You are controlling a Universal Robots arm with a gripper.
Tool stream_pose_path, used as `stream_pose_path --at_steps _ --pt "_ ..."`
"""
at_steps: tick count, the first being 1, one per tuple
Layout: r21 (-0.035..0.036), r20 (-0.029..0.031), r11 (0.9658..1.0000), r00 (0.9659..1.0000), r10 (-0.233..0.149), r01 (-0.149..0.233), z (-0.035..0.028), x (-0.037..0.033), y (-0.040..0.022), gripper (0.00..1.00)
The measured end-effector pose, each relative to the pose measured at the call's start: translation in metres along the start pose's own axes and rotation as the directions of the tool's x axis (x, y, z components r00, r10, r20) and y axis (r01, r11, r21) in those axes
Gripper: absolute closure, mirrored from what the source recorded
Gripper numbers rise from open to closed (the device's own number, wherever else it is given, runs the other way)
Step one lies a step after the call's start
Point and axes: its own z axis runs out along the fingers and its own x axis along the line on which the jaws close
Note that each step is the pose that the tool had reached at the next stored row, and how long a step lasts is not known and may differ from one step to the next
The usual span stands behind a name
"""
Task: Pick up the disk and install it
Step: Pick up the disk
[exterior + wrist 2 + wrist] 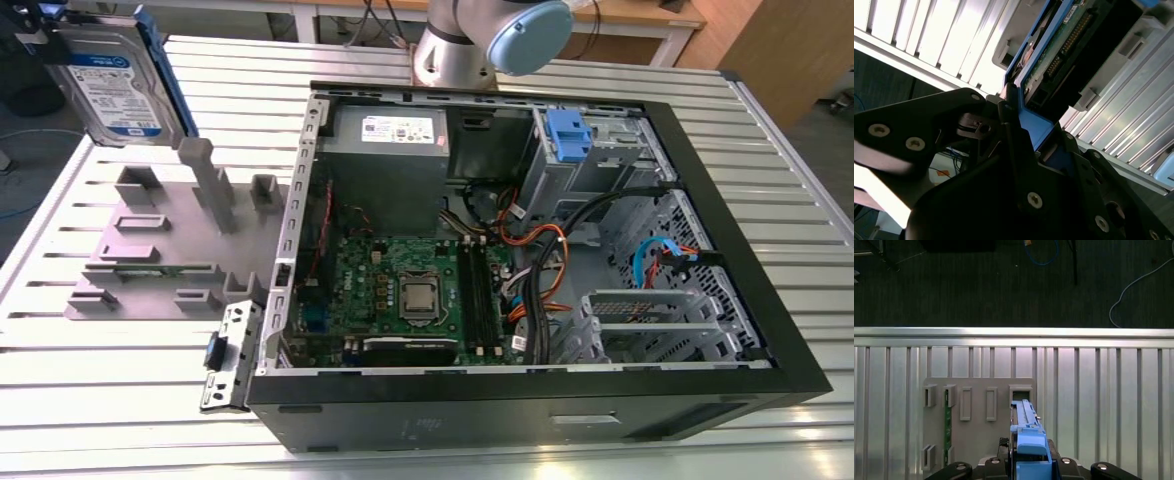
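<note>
The disk (120, 85), silver-grey with a white-and-blue label in a blue frame, hangs upright in the air above the far end of the grey holder plate (160, 250), at the exterior view's left. My gripper (74, 38) is shut on its upper end. In the first wrist view the disk's blue frame (1026, 440) sits edge-on between my black fingers (999, 462), above the holder's slots (979, 405). The second wrist view shows the disk's green circuit side (1064, 45) and blue frame clamped in my gripper (1019, 125).
An open computer case (534, 405) lies on the slatted metal table (120, 400), with a motherboard (400, 290), a grey power-supply box (387, 150) and a drive bay with a blue latch (566, 135). The arm's base (467, 40) stands behind the case.
</note>
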Motion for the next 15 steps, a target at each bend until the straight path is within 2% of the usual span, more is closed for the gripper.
stream_pose_path --at_steps 15 --pt "0.0002 0.0001 1.0000 1.0000 0.000 0.000 -0.0039 0.0000 0.0000 0.63"
